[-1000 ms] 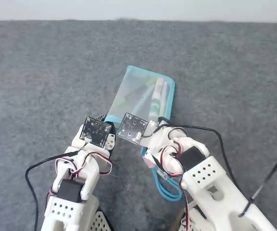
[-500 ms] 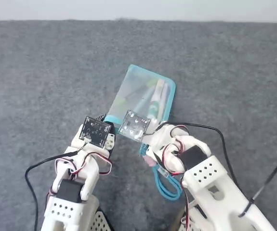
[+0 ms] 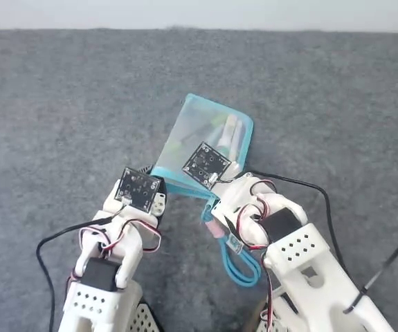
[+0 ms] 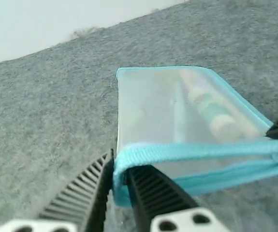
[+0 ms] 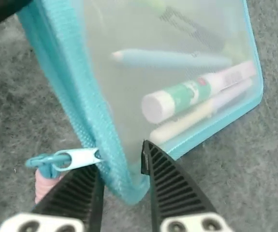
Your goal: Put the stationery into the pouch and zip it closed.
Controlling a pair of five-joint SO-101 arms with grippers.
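Note:
A see-through pouch (image 3: 209, 135) with teal trim lies on the grey mat. Inside it are a glue stick (image 5: 192, 92), a blue pen (image 5: 172, 59) and a pale stick (image 5: 192, 117). My left gripper (image 4: 119, 164) is shut on the teal zip band at one near corner of the pouch (image 4: 177, 116). My right gripper (image 5: 122, 159) straddles the other near corner of the pouch (image 5: 143, 38), with a finger pressed against each side. The zip pull (image 5: 78, 157) lies at that end, just outside one finger.
A blue strap loop (image 3: 239, 266) and a pink tag (image 3: 218, 234) hang from the zip pull and trail back beside the right arm (image 3: 275, 232). The left arm (image 3: 115, 235) stands close by. Grey mat (image 3: 60, 104) spreads around, up to a pale wall.
The right arm's wrist has swung forward and to the right over the pouch's near edge, and its camera has turned. The pouch shifted slightly. The left arm stayed still.

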